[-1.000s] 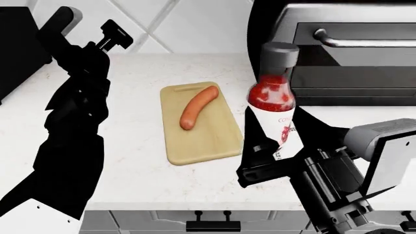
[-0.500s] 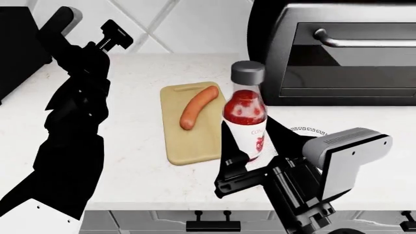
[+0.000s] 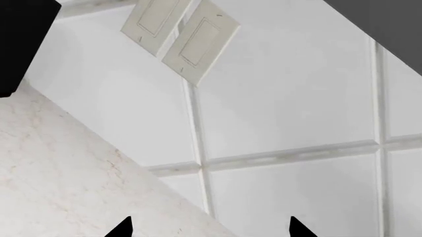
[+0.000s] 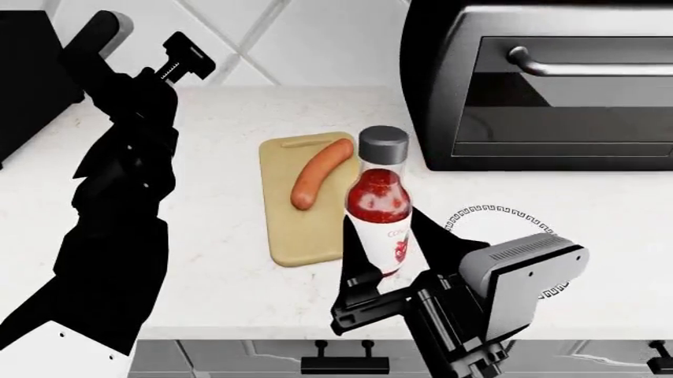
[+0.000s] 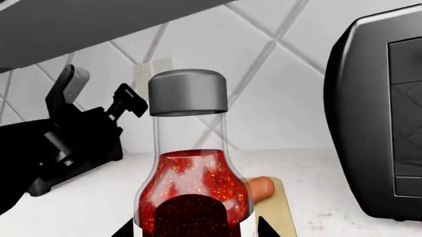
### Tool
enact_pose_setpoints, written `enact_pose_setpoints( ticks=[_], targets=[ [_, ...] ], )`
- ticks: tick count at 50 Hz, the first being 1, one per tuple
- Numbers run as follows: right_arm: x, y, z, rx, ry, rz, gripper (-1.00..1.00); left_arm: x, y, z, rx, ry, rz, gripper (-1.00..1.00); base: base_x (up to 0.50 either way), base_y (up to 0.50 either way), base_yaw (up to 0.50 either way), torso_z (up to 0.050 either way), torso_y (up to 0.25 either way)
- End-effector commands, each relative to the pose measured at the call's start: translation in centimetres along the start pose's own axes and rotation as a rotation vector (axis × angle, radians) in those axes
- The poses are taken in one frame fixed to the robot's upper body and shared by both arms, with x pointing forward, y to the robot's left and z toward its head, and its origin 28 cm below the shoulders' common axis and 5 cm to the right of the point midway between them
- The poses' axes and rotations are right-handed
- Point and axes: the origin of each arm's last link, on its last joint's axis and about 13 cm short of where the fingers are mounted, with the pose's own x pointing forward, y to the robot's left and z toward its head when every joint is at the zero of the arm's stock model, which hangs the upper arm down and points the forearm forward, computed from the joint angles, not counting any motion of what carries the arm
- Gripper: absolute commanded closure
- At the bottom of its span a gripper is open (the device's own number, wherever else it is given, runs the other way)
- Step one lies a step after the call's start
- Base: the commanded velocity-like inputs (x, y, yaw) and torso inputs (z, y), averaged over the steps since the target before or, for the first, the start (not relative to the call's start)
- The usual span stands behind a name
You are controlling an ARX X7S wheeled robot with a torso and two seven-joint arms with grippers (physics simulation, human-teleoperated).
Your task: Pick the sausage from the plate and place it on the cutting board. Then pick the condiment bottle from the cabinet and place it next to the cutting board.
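The orange-red sausage (image 4: 320, 172) lies on the tan cutting board (image 4: 305, 236) in the middle of the counter. My right gripper (image 4: 392, 253) is shut on the condiment bottle (image 4: 379, 203), a clear bottle of red sauce with a grey cap, and holds it upright over the board's right edge. In the right wrist view the bottle (image 5: 191, 168) fills the middle, with the sausage (image 5: 258, 187) and board (image 5: 280, 212) behind it. The plate (image 4: 478, 214) shows only part of its patterned rim behind my right arm. My left gripper (image 3: 207, 231) is open and raised toward the tiled wall.
A dark toaster oven (image 4: 547, 87) stands at the back right of the counter (image 4: 221, 260). A black object (image 4: 27, 75) is at the far left. Drawer handles (image 4: 343, 364) show below the counter's front edge.
My right gripper has carried the bottle leftward and lower, from in front of the oven to the board's right edge. The plate's rim has come into view. The left arm has not moved.
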Motion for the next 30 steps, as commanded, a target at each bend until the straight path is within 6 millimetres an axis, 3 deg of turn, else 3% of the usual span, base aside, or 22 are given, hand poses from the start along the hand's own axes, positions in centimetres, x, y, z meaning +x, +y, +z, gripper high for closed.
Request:
enact_pose_setpoints(
  ticks=[1,25,30],
  targets=[
    [-0.1,0.0,-1.1,-0.001,-0.015,0.006,1.00,0.0,0.0,0.0,0.001,0.000,0.000,-1.00,0.00,0.00,0.00,0.000,0.000],
    [0.6,-0.1,-3.1,0.005,-0.012,0.003,1.00,0.0,0.0,0.0,0.002,0.002,-0.002,-1.00,0.00,0.00,0.00,0.000,0.000],
    [1.0,-0.3,-4.4,0.014,0.013,-0.009,1.00,0.0,0.0,0.0,0.001,0.002,-0.002,-1.00,0.00,0.00,0.00,0.000,0.000]
  ],
)
